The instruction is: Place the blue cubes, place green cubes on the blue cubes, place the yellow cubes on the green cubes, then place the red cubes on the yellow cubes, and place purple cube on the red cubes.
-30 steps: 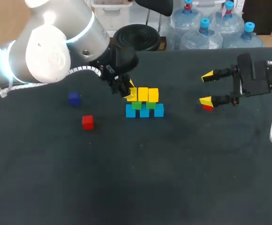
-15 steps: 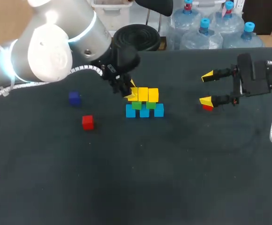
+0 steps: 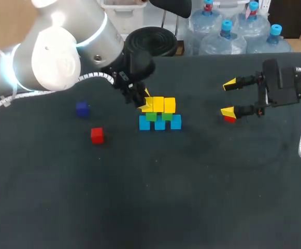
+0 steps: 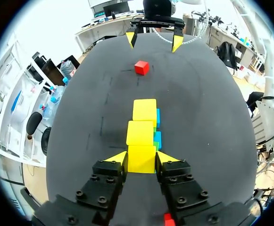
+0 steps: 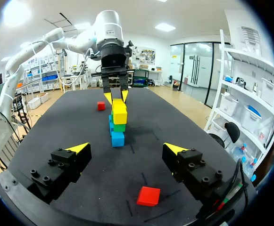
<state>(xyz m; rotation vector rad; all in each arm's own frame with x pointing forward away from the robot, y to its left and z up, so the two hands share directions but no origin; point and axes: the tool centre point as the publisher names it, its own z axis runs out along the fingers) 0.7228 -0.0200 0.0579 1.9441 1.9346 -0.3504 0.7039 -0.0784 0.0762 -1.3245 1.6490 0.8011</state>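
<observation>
My left gripper [image 4: 142, 157] is closed on the end yellow cube [image 4: 141, 165] of the row above the green cubes [image 3: 151, 116] and blue cubes [image 3: 160, 123]. My right gripper [image 5: 126, 148] stands wide open, holding nothing, with a red cube [image 5: 148, 196] on the table [image 3: 191, 181] just under it.

Three light blue cubes [image 3: 159, 123] sit in a slightly spaced row mid-table. Two green cubes [image 3: 151, 116] rest on them, and three yellow cubes [image 3: 169, 105] line the top (the end yellow cube [image 4: 141, 161] is pinched between the fingers of the left gripper [image 4: 141, 157]). A red cube [image 3: 97, 135] lies off to the left with the purple cube [image 3: 82, 108] near it, and a second red cube [image 3: 229, 119] lies well apart on the right.
</observation>
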